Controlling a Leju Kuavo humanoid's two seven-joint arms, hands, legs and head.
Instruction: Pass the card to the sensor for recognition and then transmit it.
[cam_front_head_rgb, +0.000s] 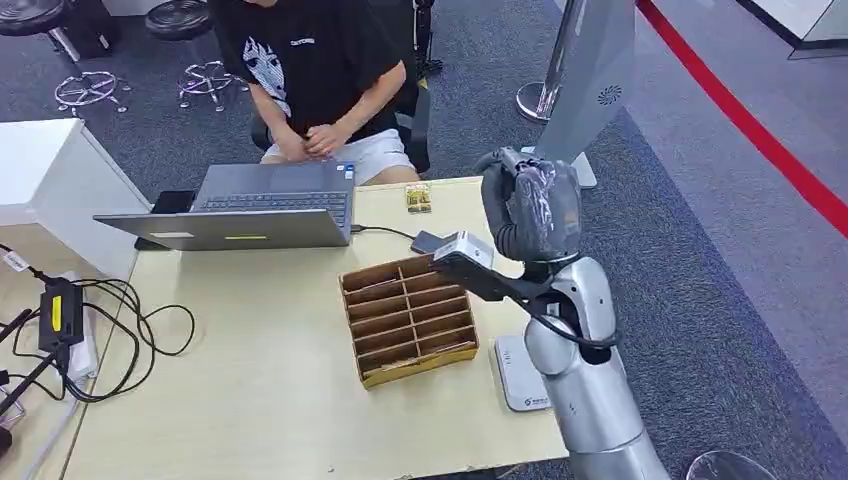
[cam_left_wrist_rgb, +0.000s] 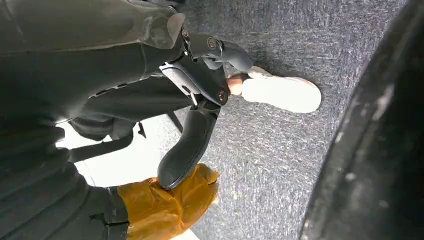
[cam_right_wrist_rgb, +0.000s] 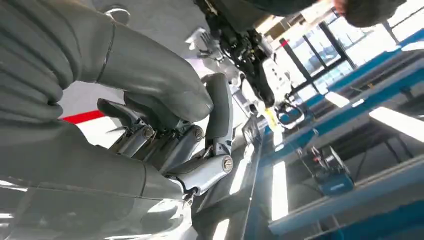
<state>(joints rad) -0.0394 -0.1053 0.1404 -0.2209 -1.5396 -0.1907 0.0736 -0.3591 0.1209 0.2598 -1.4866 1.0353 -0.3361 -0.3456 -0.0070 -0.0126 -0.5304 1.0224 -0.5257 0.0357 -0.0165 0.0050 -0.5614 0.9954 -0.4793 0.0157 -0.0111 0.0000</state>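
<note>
Head view: right hand (cam_front_head_rgb: 530, 205) raised over the tabletop (cam_front_head_rgb: 250, 380) near its right edge, beyond the wooden divider tray (cam_front_head_rgb: 408, 320).
Left wrist view: left hand (cam_left_wrist_rgb: 200, 85) hanging over carpet, thumb apart from fingers, holding nothing.
Right wrist view: right-hand fingers (cam_right_wrist_rgb: 200, 172) curled under the thumb; cannot tell whether a card is held, or where it lies.

This looks like an office or a lab. A laptop (cam_front_head_rgb: 262, 205) sits on the counter (cam_front_head_rgb: 250, 380). Grey carpet (cam_front_head_rgb: 700, 260) covers the floor, with stools (cam_front_head_rgb: 190, 45) nearby.
</note>
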